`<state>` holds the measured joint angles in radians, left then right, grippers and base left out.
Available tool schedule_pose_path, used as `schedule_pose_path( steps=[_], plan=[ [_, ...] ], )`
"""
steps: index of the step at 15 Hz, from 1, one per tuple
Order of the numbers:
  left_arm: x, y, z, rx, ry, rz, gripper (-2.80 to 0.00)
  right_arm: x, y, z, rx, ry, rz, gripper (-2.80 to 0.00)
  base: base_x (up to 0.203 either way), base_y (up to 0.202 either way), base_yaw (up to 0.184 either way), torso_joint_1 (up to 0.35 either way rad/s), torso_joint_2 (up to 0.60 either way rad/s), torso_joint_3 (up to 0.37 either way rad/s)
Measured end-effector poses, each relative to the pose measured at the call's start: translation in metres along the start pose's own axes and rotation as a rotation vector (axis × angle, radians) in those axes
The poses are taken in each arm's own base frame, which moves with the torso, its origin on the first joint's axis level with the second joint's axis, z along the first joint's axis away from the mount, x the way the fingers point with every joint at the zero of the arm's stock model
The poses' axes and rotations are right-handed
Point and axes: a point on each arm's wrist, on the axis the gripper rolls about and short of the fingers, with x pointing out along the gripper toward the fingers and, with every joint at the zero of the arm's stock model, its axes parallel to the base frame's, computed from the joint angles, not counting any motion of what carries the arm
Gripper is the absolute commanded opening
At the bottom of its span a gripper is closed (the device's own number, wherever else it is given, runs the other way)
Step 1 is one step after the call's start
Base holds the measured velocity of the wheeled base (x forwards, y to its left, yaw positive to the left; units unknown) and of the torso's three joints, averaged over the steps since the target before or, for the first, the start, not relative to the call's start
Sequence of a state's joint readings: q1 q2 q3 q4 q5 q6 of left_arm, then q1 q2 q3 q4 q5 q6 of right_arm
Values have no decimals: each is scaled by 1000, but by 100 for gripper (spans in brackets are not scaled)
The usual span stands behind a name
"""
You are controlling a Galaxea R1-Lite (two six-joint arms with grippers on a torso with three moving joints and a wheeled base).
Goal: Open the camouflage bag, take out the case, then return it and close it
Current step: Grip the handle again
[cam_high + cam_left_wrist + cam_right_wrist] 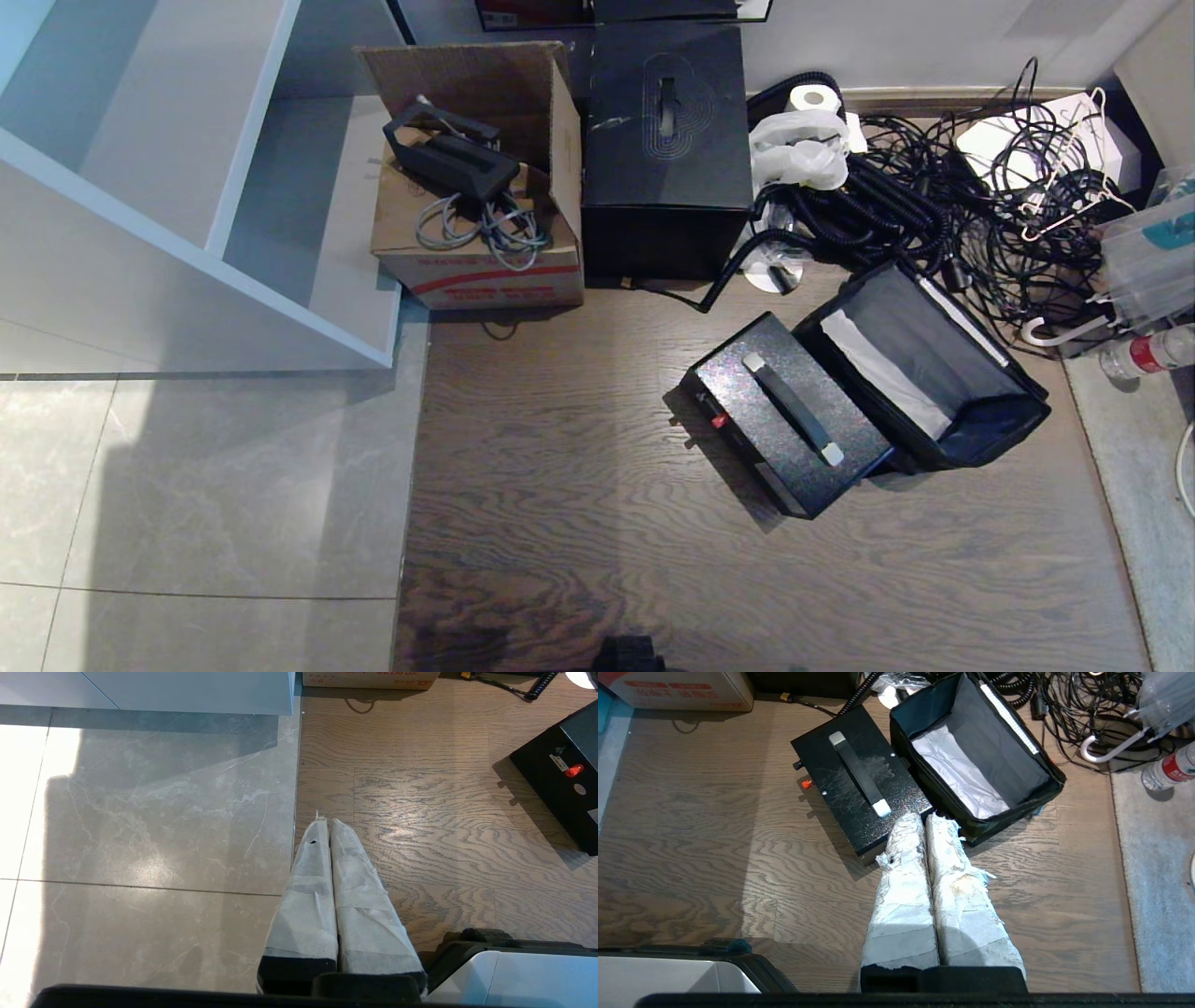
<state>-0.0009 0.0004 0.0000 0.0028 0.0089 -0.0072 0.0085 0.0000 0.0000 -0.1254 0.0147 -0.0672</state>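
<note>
While parked, both end effectors (328, 823) (922, 819) hang closed above floor.

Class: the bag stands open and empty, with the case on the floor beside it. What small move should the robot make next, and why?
Probably lower the right pincer toward the case's handle and open it. The case lies outside the open bag, so it still has to go back in, and that pincer, shut and empty, is the nearer one.
</note>
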Motion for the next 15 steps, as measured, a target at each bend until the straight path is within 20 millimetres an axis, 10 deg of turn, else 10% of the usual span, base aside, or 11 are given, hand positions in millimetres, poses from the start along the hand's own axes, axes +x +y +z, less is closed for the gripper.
schedule_pose_path(
  steps=[6,11,15],
  plan=[
    [0,0,0,0,0,-1,-280,0,0,0,29,15,-5,-280,0,0,0,0,0,0],
    [0,0,0,0,0,-1,-280,-13,-4,76,137,112,39,-280,0,0,0,0,0,0],
    [0,0,0,0,0,-1,-280,35,-4,92,210,504,135,-280,0,0,0,0,0,0]
  ],
)
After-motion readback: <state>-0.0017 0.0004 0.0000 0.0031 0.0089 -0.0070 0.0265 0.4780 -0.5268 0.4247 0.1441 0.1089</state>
